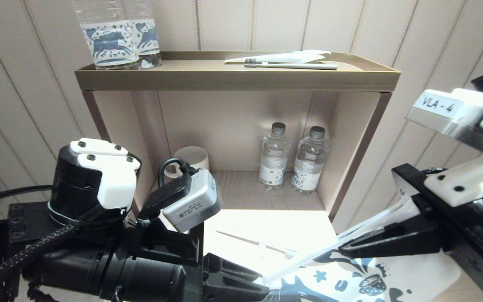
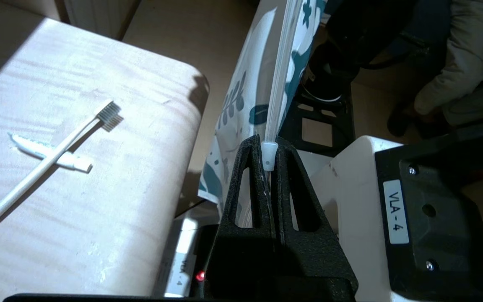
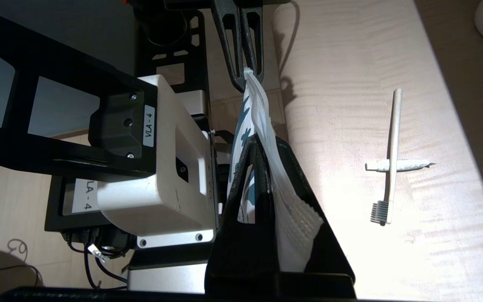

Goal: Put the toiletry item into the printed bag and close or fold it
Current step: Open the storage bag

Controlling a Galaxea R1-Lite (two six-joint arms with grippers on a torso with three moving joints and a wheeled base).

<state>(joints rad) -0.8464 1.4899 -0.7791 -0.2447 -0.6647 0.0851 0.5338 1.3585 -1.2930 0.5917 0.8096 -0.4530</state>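
Observation:
The printed bag [image 1: 350, 281], white with dark blue motifs, hangs stretched between my two grippers off the table's front edge. My left gripper [image 1: 262, 286] is shut on the bag's zip end, where the white slider [image 2: 268, 151] sits between its fingertips. My right gripper [image 1: 344, 249] is shut on the other end of the zip strip [image 3: 266, 138]. The slim white toothbrush [image 1: 252, 242] lies loose on the table [image 1: 292, 222] behind the bag, across a small white tube [image 3: 413, 164]. Its bristle head [image 2: 108, 112] points to the right. Neither gripper touches the toothbrush [image 3: 393, 138].
A shelf unit stands behind the table. Its top tray [image 1: 233, 77] holds a grey-green toothbrush [image 1: 304, 66], a plain white wrapper [image 1: 296, 56] and horse-label bottles [image 1: 111, 40]. In the niche below stand two water bottles [image 1: 273, 157] and a cup [image 1: 193, 157].

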